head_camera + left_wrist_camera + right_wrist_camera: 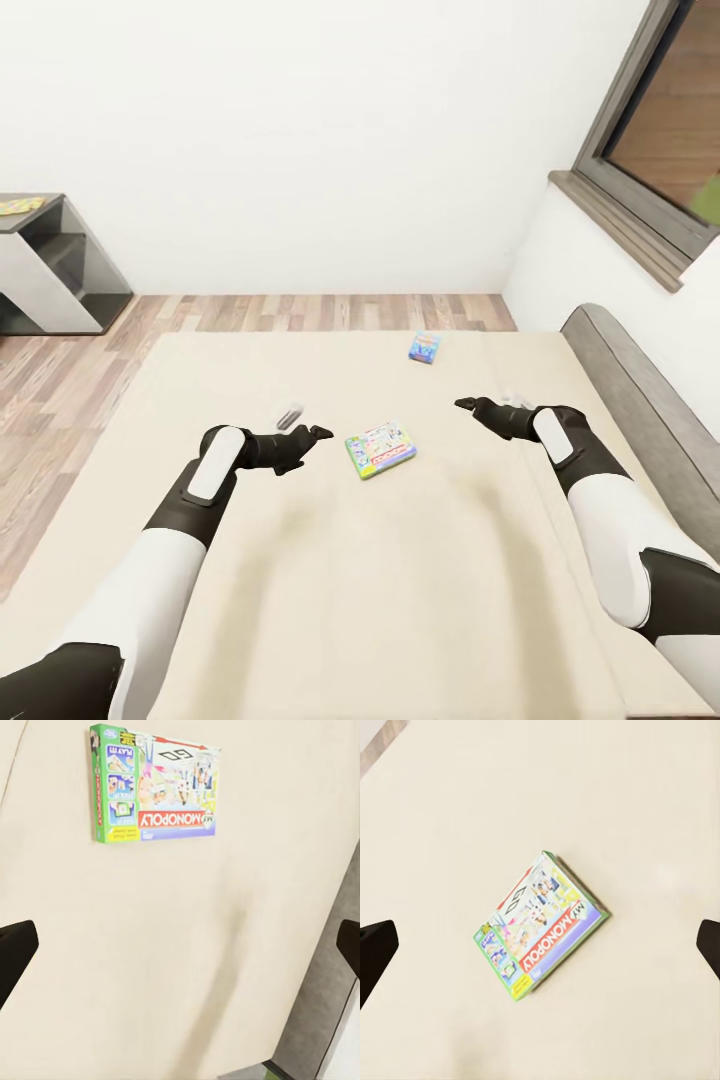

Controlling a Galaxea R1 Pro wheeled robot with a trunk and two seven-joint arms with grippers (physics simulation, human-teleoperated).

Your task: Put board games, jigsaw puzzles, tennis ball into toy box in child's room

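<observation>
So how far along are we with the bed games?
Nothing looks done here: the Monopoly box and the blue game both lie on the bed. Nothing is in hand; the left gripper and right gripper are open. Both pickups remain.

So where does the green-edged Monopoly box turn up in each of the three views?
Head view: the Monopoly box lies flat mid-bed, between the two arms.
Left wrist view: it sits in the upper left part of the picture, green edge leftmost.
Right wrist view: near the centre, turned diagonally.
Shared landmark: the beige bed it lies on, plain around the box in every view.
</observation>
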